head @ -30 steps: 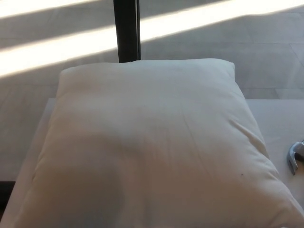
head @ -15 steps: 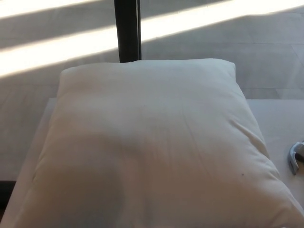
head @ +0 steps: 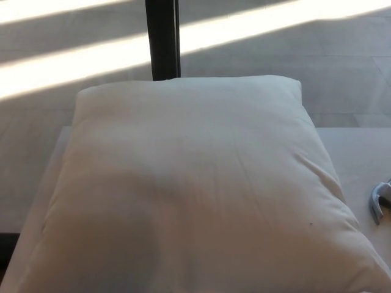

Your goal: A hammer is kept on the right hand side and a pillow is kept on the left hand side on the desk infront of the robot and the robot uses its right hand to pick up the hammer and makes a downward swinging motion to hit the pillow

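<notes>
Neither hand is showing. Soft pillow (head: 189, 189) is filling mid-frame; heavy, stiff hammer (head: 380, 201) is lying at right edge, handle hidden, likely grasp point.

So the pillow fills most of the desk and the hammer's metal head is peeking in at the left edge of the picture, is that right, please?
Not quite: the head view shows the hammer's metal head peeking in at the right edge, not the left. The pillow does fill most of the desk.
</notes>
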